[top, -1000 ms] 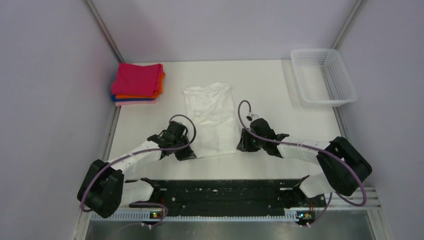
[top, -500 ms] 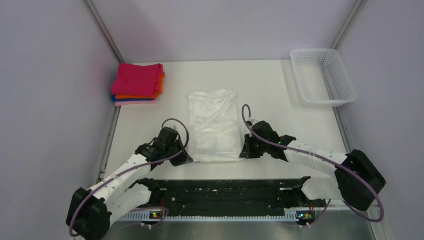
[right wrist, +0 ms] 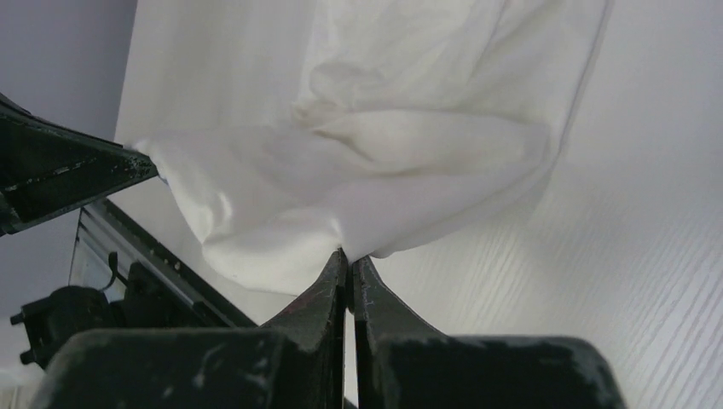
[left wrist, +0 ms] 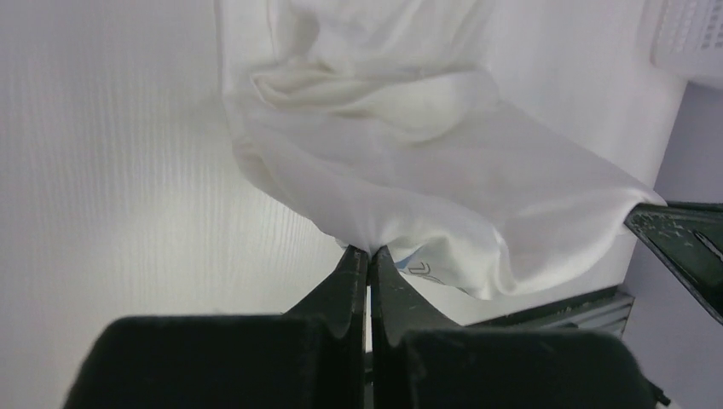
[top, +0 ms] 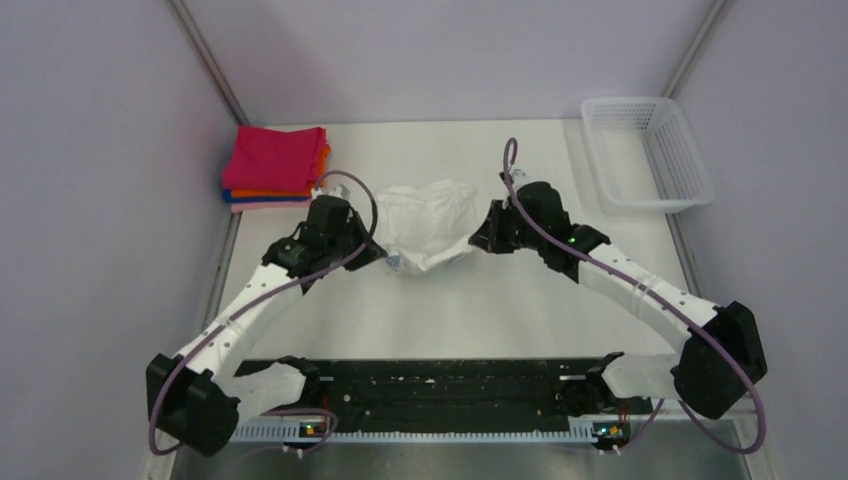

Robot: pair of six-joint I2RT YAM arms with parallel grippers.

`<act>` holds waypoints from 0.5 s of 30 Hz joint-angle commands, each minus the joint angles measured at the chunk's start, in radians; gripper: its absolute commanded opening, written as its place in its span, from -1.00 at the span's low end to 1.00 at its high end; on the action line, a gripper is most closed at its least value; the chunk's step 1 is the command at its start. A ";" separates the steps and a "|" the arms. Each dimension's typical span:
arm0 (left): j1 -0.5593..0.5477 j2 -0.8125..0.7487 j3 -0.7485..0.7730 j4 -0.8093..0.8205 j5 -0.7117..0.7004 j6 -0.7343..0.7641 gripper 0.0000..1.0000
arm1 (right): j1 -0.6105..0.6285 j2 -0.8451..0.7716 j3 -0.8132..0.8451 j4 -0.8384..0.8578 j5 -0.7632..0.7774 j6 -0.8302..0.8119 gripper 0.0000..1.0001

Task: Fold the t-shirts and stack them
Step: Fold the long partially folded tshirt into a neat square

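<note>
A: claws?
B: left claw [left wrist: 368, 252] pinched tight on the white shirt [top: 425, 225], near-left corner. right claw [right wrist: 348, 256] the same, tight on the near-right corner.
A: where's the shirt?
B: mid counter [top: 520, 310], between the claws. near edge held up, sagging between them. far part lies bunched on the counter.
A: farther back?
B: folded stack [top: 275, 165] at far left, magenta on top, then orange, blue, pink edges under it. basket [top: 650, 150] at far right, well apart from the shirt.
</note>
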 commanded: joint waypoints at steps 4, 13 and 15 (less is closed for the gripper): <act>0.133 0.245 0.248 0.128 -0.018 0.124 -1.00 | -0.140 0.166 0.190 0.152 -0.057 -0.040 -1.00; 0.214 0.561 0.537 0.135 -0.006 0.207 -1.00 | -0.245 0.435 0.377 0.219 -0.109 -0.027 -1.00; 0.224 0.632 0.599 0.126 0.004 0.218 -1.00 | -0.257 0.491 0.419 0.219 -0.111 -0.028 -1.00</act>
